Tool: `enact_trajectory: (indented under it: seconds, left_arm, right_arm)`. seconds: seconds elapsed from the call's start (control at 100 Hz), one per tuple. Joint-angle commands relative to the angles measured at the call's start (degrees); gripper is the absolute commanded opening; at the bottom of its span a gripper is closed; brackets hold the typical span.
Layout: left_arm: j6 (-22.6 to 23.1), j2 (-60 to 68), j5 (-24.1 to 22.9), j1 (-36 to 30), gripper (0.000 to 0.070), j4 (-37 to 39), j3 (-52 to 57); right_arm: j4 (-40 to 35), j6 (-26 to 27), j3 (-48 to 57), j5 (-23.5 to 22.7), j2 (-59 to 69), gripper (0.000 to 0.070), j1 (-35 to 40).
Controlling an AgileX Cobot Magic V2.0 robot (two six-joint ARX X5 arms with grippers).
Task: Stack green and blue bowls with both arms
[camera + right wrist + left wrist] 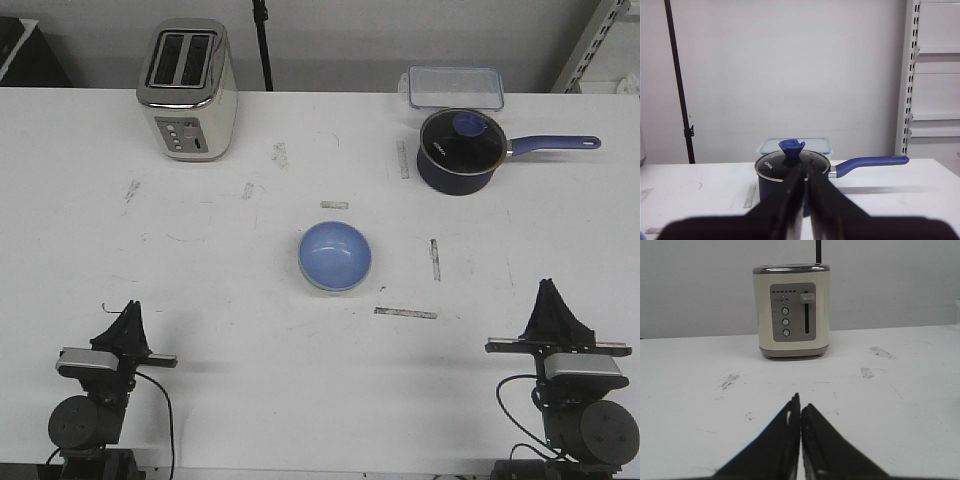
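Front view: we see the blue bowl (pixel 335 256) mid-table, nested in the green bowl (pixel 312 283), of which only a thin mint rim shows under its near-left edge. Stack sits well apart from both arms, open white tabletop (pixel 230 340) all around it. Left gripper (pixel 128 318) low at the near-left corner, right gripper (pixel 549 300) at the near-right; from here we cannot tell the jaw gap on either. Toaster (pixel 187 90) far left, navy saucepan (pixel 460 150) far right with its handle pointing right, clear lidded container (pixel 452 88) just behind it at the far edge. Table is scuffed, with short worn tape marks (pixel 405 313) near the bowls.

Left wrist view: we see the left gripper (pixel 800 412) with fingers pressed together, nothing between them. Cream toaster (pixel 791 310) straight ahead, metal trim, grey control panel, free table between. Plain grey wall behind.

Right wrist view: right gripper (pixel 802 180) fingers together, holding nothing. Saucepan (pixel 792 172) ahead, glass lid, blue knob, container (pixel 795 146) behind it. White slotted shelving (pixel 935 80) at the side, black pole (pixel 679 82) against the wall.
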Motion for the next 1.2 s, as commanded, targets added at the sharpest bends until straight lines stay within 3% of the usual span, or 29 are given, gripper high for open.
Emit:
enact_trajectory:
  seconds: [0.0,0.39,0.51,0.73,1.19]
  left_arm:
    - [-0.13,-0.09,-0.04,-0.02,0.0002,0.7,-1.29]
    - [-0.13,-0.09,-0.04,-0.02,0.0002,0.7,-1.29]
    - [-0.13,-0.09,-0.04,-0.02,0.0002,0.7,-1.29]
    - [-0.13,-0.09,-0.04,-0.02,0.0002,0.7,-1.29]
    - [-0.13,-0.09,-0.02,-0.02,0.0002,0.68,-1.29]
  right_arm:
    - [0.63,-0.28,0.11,-0.13,-0.07,0.0003,0.0]
    - [0.74,-0.33,0.09,0.52,-0.07,0.0003,0.02]
    - [1.53,-0.31,-1.25,-1.11,-0.13,0.0003,0.0]
    - [7.45,0.79,-10.6,-1.33,-4.46,0.0003,0.0]
    - [5.05,1.88,-23.91,-2.75,-14.56,0.0003,-0.04]
